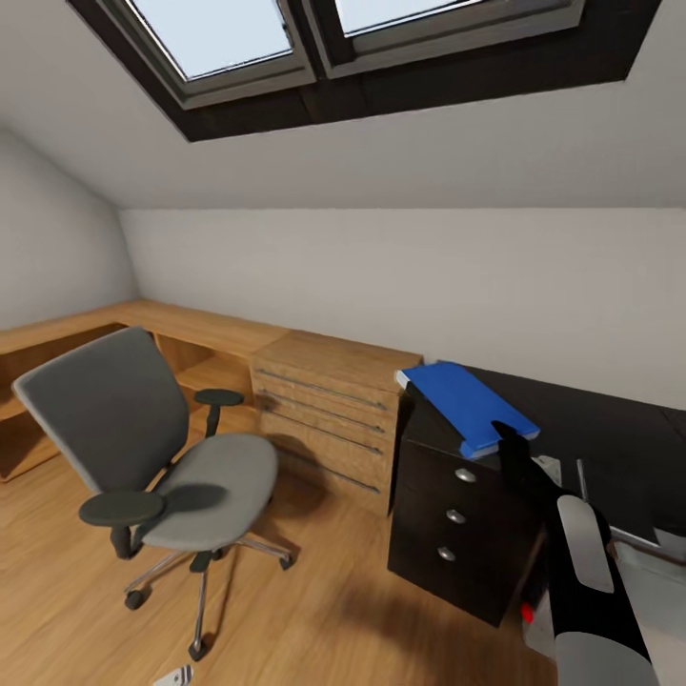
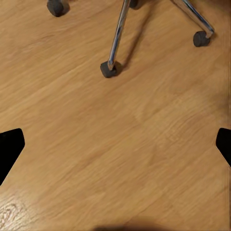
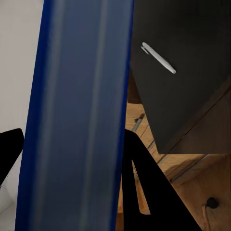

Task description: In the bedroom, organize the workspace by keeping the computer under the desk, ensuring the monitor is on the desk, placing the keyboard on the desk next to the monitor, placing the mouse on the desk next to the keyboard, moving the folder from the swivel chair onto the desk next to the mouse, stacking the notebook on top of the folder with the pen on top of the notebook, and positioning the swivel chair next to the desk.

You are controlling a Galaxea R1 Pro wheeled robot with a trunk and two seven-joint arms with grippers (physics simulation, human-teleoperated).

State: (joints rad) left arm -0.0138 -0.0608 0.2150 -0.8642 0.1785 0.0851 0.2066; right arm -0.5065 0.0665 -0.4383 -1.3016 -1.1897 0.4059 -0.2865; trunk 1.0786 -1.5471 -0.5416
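At the left of the head view, the swivel chair (image 1: 157, 457) stands on the wooden floor (image 1: 314, 610), its seat bare, well apart from the dark desk (image 1: 610, 429) at the right. In the left wrist view, the chair's chrome legs and castors are seen over the floor, and the left gripper (image 2: 115, 149) is held wide apart, with nothing between its fingertips. Between chair and desk, a wooden drawer unit (image 1: 324, 419) is set against the far wall.

At the right, the blue folder (image 1: 467, 395) is clamped in the right gripper (image 1: 505, 440) by its near edge and held over the desk's left end, above the black drawers; whether it touches the top cannot be told. A pen (image 3: 159, 58) lies on the dark desktop in the right wrist view.

The folder-to-desk step is judged to be in hand. Next, the folder would need to be lowered flat beside the mouse, whose place is not made out here, and then released.
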